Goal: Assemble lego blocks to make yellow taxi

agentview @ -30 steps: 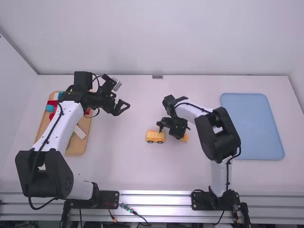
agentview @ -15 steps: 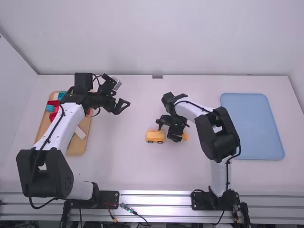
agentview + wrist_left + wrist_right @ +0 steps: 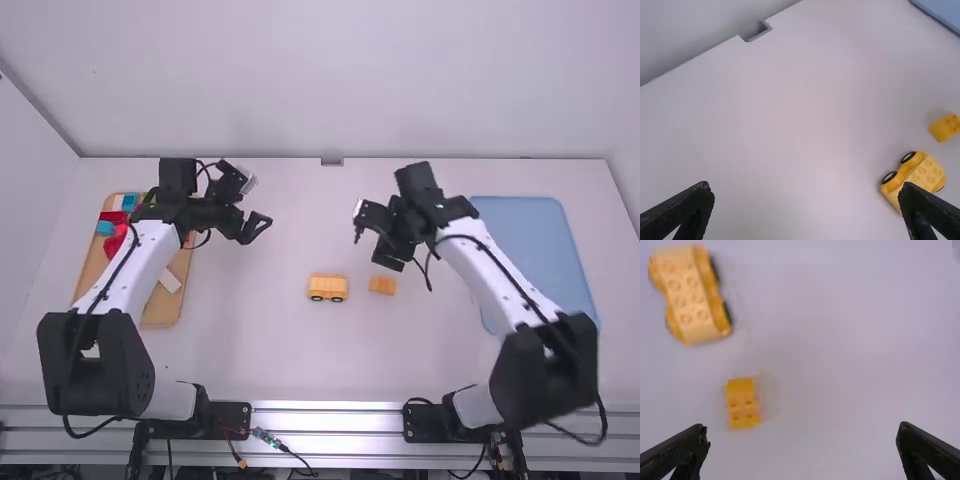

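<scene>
High view: on the white bench [image 3: 250, 350] we see 1 yellow plastic car base with black wheels [image 3: 327, 288] and, just beside it, 1 small orange-yellow studded block [image 3: 382, 285]. We judge the step as joining these 2.

Left wrist view: our left end effector [image 3: 806, 186] is spread and empty.

Right wrist view: our right end effector [image 3: 802, 426] is spread, empty; next, we should probably align and grip the block squarely.
</scene>
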